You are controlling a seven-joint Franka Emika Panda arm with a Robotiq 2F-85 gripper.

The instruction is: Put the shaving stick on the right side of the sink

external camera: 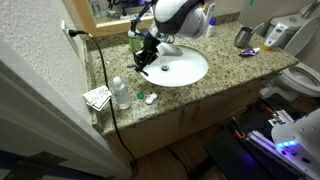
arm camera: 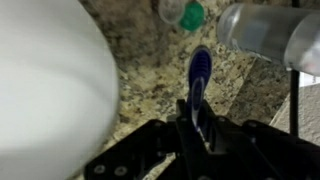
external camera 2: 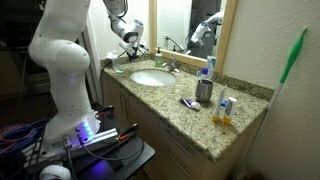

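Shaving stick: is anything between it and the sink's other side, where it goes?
Nothing visible. The hand grips the shaving stick beside the sink; it is already past the basin, over the side where it goes. A metal cup stands farther along that counter, clear of the rim.

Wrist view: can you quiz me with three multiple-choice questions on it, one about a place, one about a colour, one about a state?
1. Where in the picture is the white sink relative to the razor?
A) right of it B) left of it C) hidden behind it
2. What colour is the razor's far end?
A) red B) yellow C) blue
3. How do the jaws stand?
A) shut on the razor B) wide open, empty C) shut on a sponge

Answers:
1 B, the basin fills the picture's left, while the razor hangs over the granite countertop.
2 C, the end that sticks out is blue.
3 A, the handle sits pinched between them.
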